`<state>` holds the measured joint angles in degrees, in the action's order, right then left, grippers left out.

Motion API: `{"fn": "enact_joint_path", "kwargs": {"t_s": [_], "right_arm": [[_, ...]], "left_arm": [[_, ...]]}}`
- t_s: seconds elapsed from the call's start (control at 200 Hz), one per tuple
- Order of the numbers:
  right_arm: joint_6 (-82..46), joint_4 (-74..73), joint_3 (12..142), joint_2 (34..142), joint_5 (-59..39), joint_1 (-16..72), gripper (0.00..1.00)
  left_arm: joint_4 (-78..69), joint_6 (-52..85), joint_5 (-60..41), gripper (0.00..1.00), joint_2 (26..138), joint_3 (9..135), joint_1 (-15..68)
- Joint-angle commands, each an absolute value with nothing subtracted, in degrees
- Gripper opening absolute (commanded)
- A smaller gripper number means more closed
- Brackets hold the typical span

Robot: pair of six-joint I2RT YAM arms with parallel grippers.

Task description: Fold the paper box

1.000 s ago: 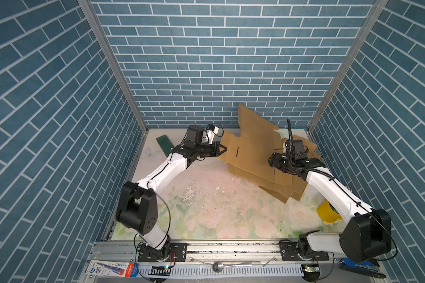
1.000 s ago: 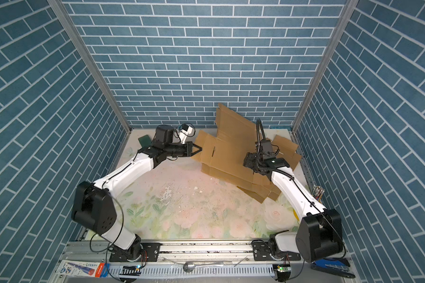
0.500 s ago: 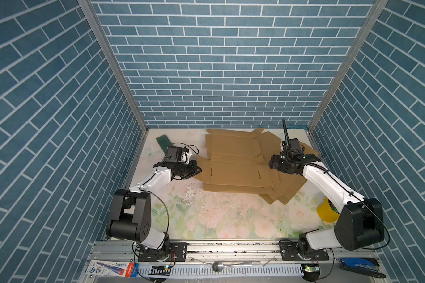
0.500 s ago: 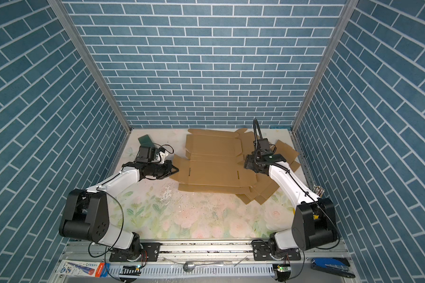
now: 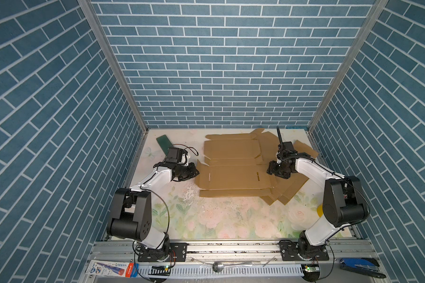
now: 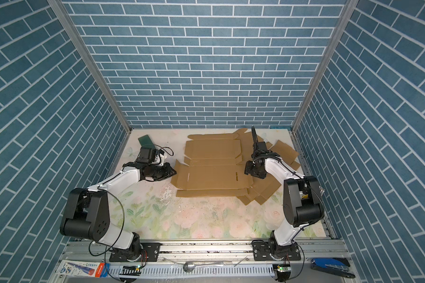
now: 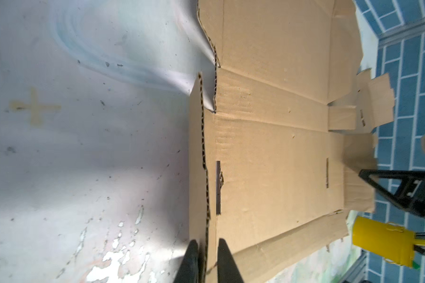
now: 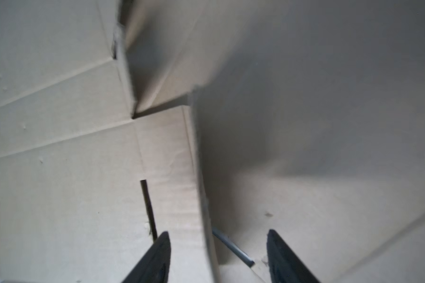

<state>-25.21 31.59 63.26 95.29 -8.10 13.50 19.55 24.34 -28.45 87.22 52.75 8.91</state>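
Left tool [image 7: 206, 241] low, arm outstretched, straddling paper box [image 5: 233, 176] edge.

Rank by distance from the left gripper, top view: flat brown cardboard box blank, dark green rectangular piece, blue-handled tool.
1. Cardboard box blank: edge between jaws of left gripper.
2. Green piece: back left.
3. Blue-handled tool: far front right.

Blue brick-pattern walls [image 5: 221, 61] on three sides, pale floral tabletop [image 5: 219, 220] (scuffed, worn); aluminium rail [image 5: 231, 247] in front
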Motion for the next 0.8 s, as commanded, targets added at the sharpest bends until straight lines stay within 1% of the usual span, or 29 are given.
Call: {"fn": "enact_joint_path", "kwargs": {"t_s": [0.0, 0.12, 0.28, 0.47, 0.59, 0.795], "right_arm": [[-24.7, 29.9, 62.7, 96.1, -11.1, 13.7, 0.54], [-24.7, 29.6, 62.7, 97.2, -11.9, 13.7, 0.45], [-25.8, 28.0, 62.3, 97.1, -14.2, 13.7, 0.31], [-27.8, 27.5, 62.2, 94.9, -17.1, 13.8, 0.19], [-29.9, 27.8, 62.1, 92.6, -19.3, 13.8, 0.13], [-36.8, 25.0, 59.6, 87.4, -24.1, 13.9, 0.1]], "left_arm": [[23.2, 23.1, -24.4, 0.28, 86.3, 54.5, 8.9], [25.2, 22.7, -22.2, 0.35, 85.4, 55.8, 8.9], [28.0, 21.5, -19.1, 0.36, 83.1, 57.8, 8.9], [31.9, 19.7, -15.6, 0.39, 78.8, 60.1, 9.1], [32.4, 19.4, -15.0, 0.39, 77.1, 60.9, 10.5], [32.0, 19.8, -15.8, 0.41, 77.2, 62.9, 13.8]]}}
